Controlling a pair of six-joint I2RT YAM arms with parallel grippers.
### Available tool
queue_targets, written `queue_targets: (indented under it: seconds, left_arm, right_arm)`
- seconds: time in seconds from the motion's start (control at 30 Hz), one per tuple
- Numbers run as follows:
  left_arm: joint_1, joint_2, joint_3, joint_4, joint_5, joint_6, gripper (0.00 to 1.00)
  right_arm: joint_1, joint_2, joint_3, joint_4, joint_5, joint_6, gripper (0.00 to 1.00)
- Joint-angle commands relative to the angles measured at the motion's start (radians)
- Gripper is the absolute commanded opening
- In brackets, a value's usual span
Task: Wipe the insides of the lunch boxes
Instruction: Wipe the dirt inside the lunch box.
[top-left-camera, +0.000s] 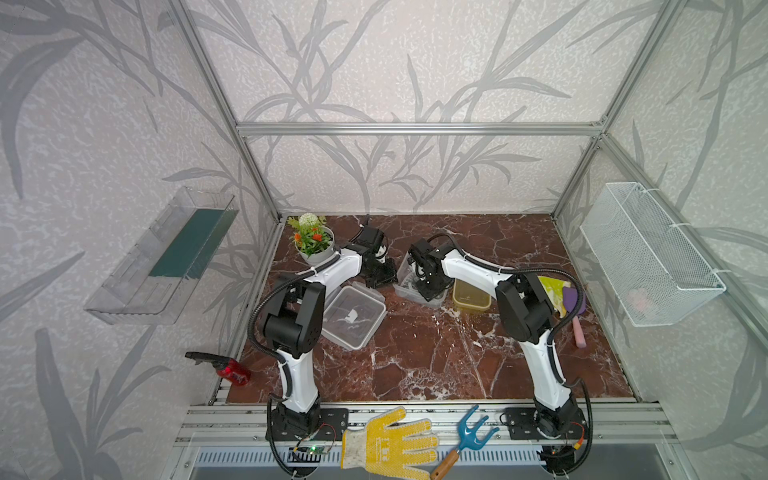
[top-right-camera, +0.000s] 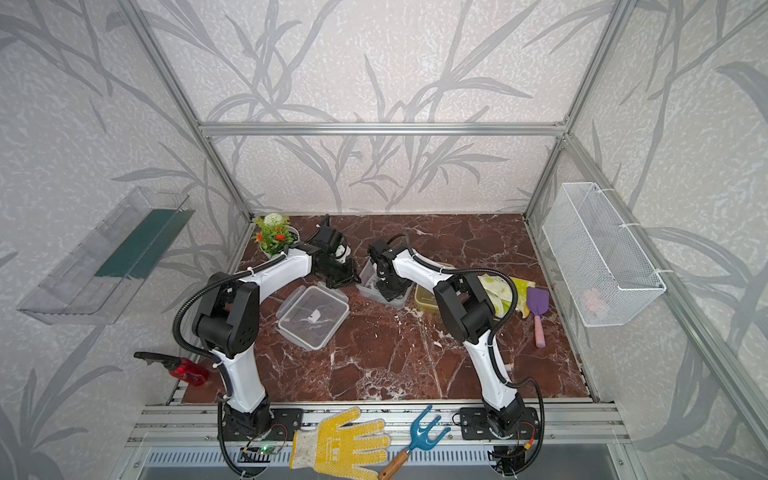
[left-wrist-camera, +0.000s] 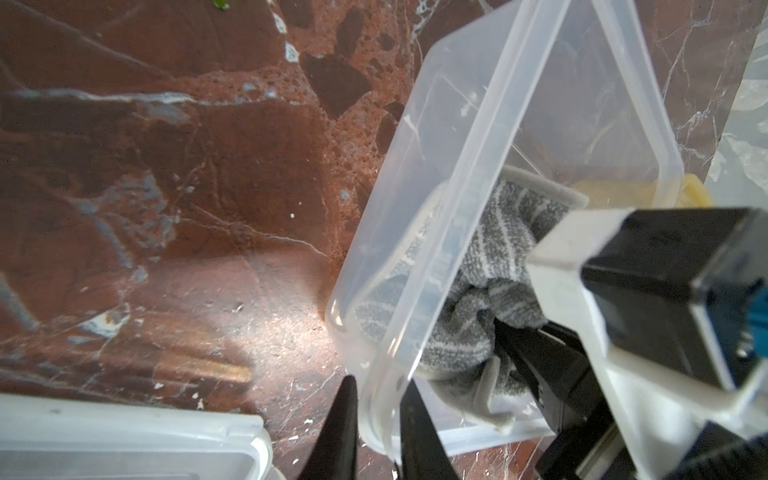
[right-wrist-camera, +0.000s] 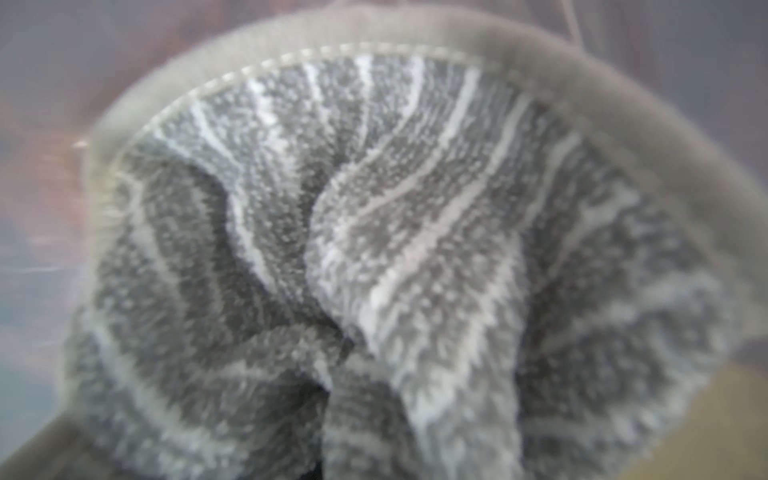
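The larger clear lunch box (top-left-camera: 402, 277) (top-right-camera: 367, 279) (left-wrist-camera: 457, 166) stands open at mid-table. My left gripper (left-wrist-camera: 380, 392) (top-left-camera: 380, 279) is shut on its wall, one finger outside and one inside. My right gripper (top-left-camera: 428, 291) (top-right-camera: 388, 291) reaches down into the box, shut on a grey striped cloth (right-wrist-camera: 395, 249) (left-wrist-camera: 465, 332) that is bunched against the box floor. Its fingertips are buried in the cloth. The smaller amber lunch box (top-left-camera: 471, 297) (top-right-camera: 424, 300) sits open just right of the clear one. The clear lid (top-left-camera: 353, 318) (top-right-camera: 311, 318) with a sticker lies to the left.
A flower pot (top-left-camera: 313, 243) stands at the back left. A yellow-green cloth (top-left-camera: 552, 289) and a purple scoop (top-left-camera: 575, 305) lie right of the amber box. A red spray bottle (top-left-camera: 230, 370), a yellow glove (top-left-camera: 388, 442) and a blue fork (top-left-camera: 469, 436) lie along the front. A wire basket (top-left-camera: 648, 257) hangs on the right wall.
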Motion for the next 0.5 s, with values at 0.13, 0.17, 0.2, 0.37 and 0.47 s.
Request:
queue_targets:
  seconds: [0.13,0.17,0.2,0.37,0.47]
  left_arm:
    - [-0.001,-0.057,-0.016,-0.003,-0.015,-0.002,0.18]
    - [-0.002,-0.058,-0.022,-0.001,-0.013,-0.001,0.18]
    - [-0.004,-0.062,-0.026,0.001,-0.01,-0.001,0.18]
    - [-0.005,-0.084,-0.057,0.011,-0.007,-0.006,0.18]
    - [-0.005,-0.093,-0.06,-0.003,-0.011,0.006,0.18]
  right_arm:
    - [0.012,0.053,0.057,0.067,-0.273,0.096,0.01]
    - [0.012,0.072,0.091,0.07,-0.284,0.11,0.01]
    - [0.012,0.091,0.127,0.073,-0.282,0.124,0.01]
    - [0.007,0.193,0.305,0.049,-0.264,0.184,0.01]
    - [0.003,0.223,0.356,0.054,-0.337,0.216,0.01]
